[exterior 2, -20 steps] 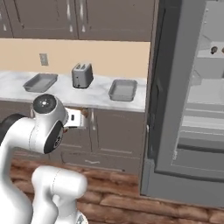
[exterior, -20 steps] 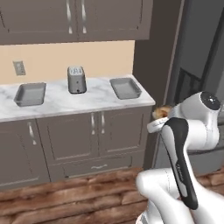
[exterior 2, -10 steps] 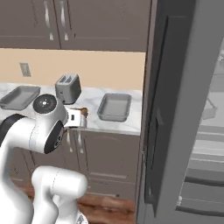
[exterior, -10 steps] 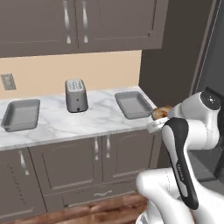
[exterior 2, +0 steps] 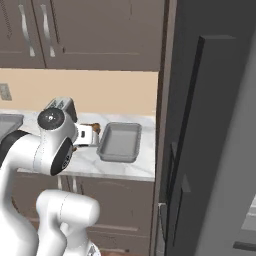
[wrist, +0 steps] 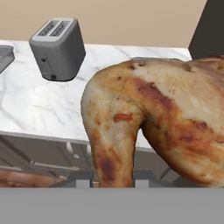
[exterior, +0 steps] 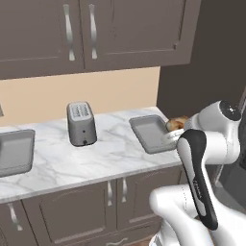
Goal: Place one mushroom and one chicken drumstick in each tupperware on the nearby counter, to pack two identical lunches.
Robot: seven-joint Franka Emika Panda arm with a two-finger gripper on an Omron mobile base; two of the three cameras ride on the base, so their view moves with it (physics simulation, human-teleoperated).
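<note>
One chicken drumstick (wrist: 148, 127), two tupperware (exterior: 153, 133)

A home kitchen: a marble bench (exterior: 96, 163) runs over dark cabinet doors (exterior: 62, 216) with silver handles, wall cupboards (exterior: 96, 33) hang above it, a toaster (exterior: 80, 123) stands at its back edge, and a tall fridge (exterior 2: 210, 130) flanks its right end.

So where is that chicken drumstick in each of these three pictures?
Left base view: chicken drumstick at right of centre, beside the near tupperware.
Right base view: small brown piece left of the tupperware.
Hand view: fills the centre and right.
Shared landmark: the toaster.
</note>
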